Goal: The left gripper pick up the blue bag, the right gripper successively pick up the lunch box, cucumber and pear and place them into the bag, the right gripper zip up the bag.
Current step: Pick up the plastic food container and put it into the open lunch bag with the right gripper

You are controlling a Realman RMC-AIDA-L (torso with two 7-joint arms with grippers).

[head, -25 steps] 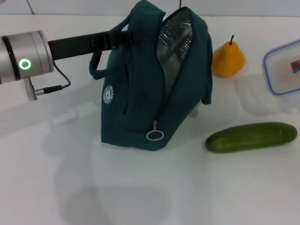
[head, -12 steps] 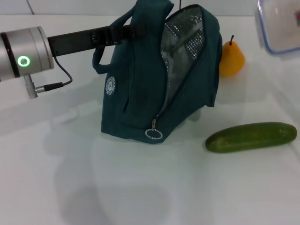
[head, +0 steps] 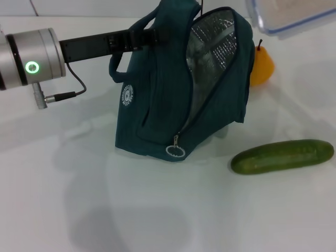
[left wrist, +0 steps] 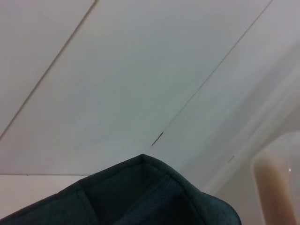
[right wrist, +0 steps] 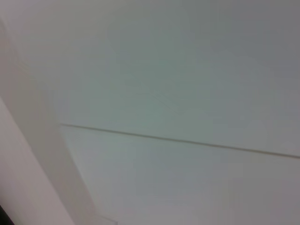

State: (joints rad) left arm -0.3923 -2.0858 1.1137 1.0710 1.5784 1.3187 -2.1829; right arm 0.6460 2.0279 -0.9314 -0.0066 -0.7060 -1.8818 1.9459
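Fabric (head: 157, 29) of the blue bag (head: 178, 100) sits clenched in the left claw (head: 152, 35), propping the mouth open. Lunch box (head: 294, 13) hangs beyond, above the opening; right claw unseen. Cucumber (head: 282, 156) and pear (head: 261, 63) wait on the table (head: 79, 210).

Even, bright overhead light falls on the head view, leaving the white table (head: 157, 210) almost washed out. Soft grey shadows pool at lower left of the frame and under the blue bag (head: 178, 100). The bag's silver lining (head: 210, 68) gives a dull sheen, and the cucumber (head: 283, 156) carries a faint highlight. The lunch box (head: 289, 13) at the upper right edge is motion-blurred. Both wrist views are pale, hazy and out of focus.
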